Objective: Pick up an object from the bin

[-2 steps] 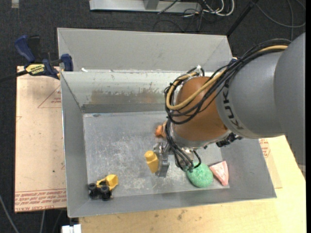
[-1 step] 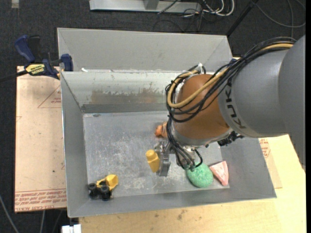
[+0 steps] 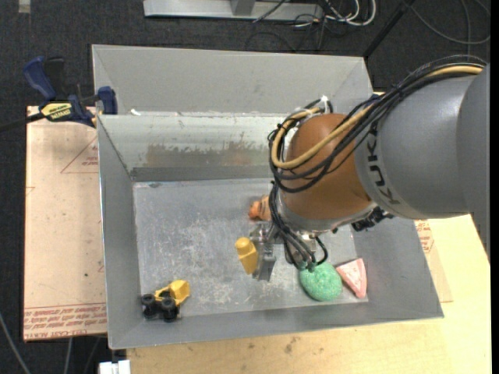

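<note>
The claw (image 3: 266, 262) is down near the floor of the bin (image 3: 195, 142), about midway along its width and toward the near wall. Its grey metal tip is just beside a yellow block (image 3: 247, 255), on the block's right, seemingly touching it. Whether the claw is open or closed cannot be told from this angle, nor whether the block is gripped.

The block is short and stubby. Its long axis runs from the far wall toward the near wall, with the near end leaning slightly right. Its narrower top end points to the far wall.

Above the claw, the wrist's orange cover (image 3: 320, 170) points steeply down into the bin, with black and yellow cables (image 3: 284, 142) looped over it. The thick grey arm (image 3: 429, 146) comes in from the right over the bin's right rim.

Just right of the claw lies a green lump (image 3: 320, 283), and beside that a pink wedge (image 3: 352, 276), near the right wall. A small orange thing (image 3: 256, 209) shows at the cover's left edge. Well apart, in the near left corner, sits a yellow and black toy truck (image 3: 165, 298).
</note>
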You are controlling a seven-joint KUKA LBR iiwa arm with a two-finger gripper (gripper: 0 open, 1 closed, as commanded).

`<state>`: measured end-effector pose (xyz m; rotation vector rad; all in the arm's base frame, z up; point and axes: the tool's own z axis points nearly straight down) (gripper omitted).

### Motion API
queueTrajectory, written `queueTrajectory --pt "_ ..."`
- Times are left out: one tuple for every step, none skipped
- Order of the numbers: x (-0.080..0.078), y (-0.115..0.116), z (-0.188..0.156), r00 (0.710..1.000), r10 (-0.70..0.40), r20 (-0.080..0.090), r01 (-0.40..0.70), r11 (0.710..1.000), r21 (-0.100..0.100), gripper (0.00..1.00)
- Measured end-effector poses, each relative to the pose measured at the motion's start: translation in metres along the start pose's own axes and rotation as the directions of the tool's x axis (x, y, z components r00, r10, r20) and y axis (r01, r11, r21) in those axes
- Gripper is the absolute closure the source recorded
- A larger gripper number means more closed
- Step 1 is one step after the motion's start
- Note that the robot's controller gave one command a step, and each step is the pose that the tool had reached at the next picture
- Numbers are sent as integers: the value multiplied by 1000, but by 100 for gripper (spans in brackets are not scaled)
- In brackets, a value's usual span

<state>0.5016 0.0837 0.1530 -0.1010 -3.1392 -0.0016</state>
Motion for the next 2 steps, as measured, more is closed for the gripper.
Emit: queueTrajectory --pt "-1 0 -10 1000 0 4 0 1000 -1 100" --pt "-1 0 -14 1000 0 5 0 1000 -1 100"
